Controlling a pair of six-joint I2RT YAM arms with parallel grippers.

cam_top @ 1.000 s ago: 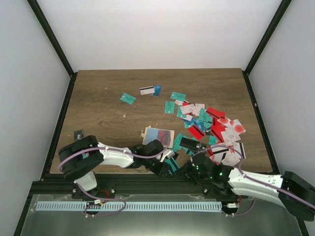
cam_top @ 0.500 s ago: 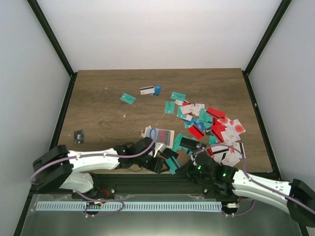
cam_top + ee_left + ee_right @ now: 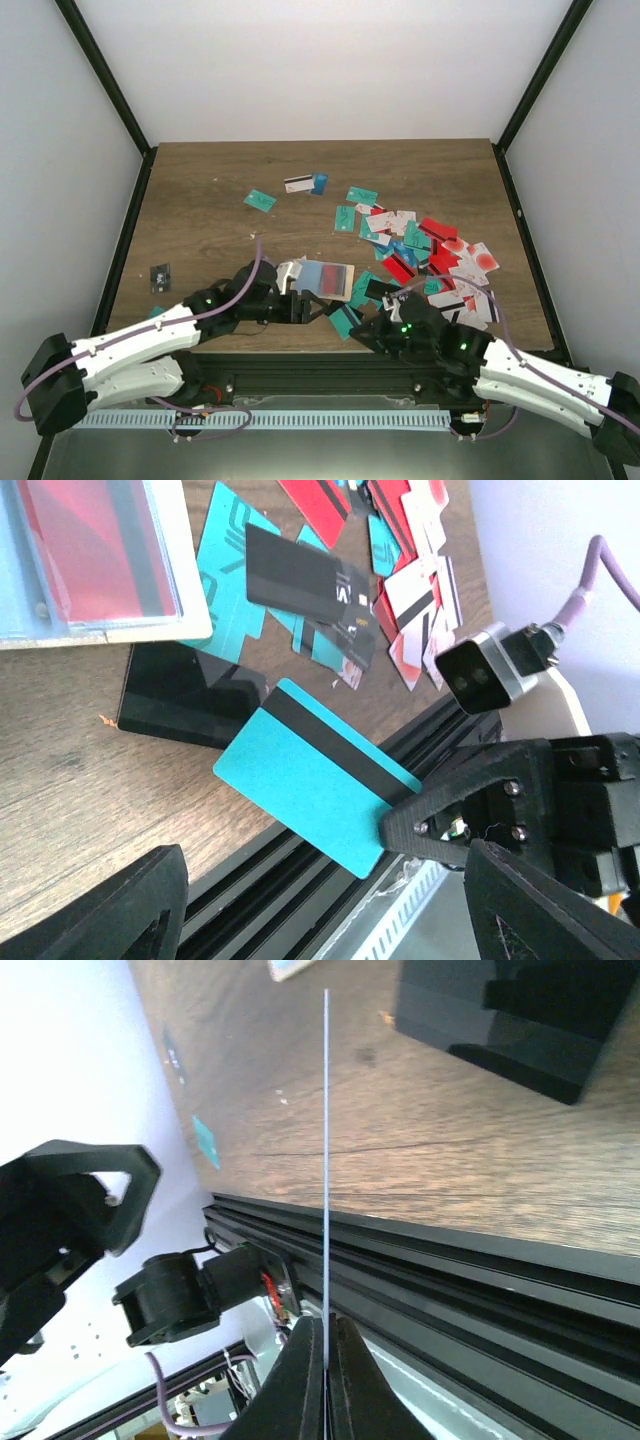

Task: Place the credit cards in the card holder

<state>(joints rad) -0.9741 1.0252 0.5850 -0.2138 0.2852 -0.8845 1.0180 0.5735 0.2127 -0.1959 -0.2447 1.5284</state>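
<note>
While my right jaws pinch a teal card (image 3: 300,790) (seen edge-on), I find left jaws wide open, empty.

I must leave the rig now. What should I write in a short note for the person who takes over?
Left gripper: jaws open, empty, next to the card holder.
Right gripper: jaws shut on a teal card, held at the near edge of the table.
Card holder: lies open near the front; a red card shows inside it.
Left to do: insert the teal card, then the pile of cards on the right and the few scattered farther back.
</note>
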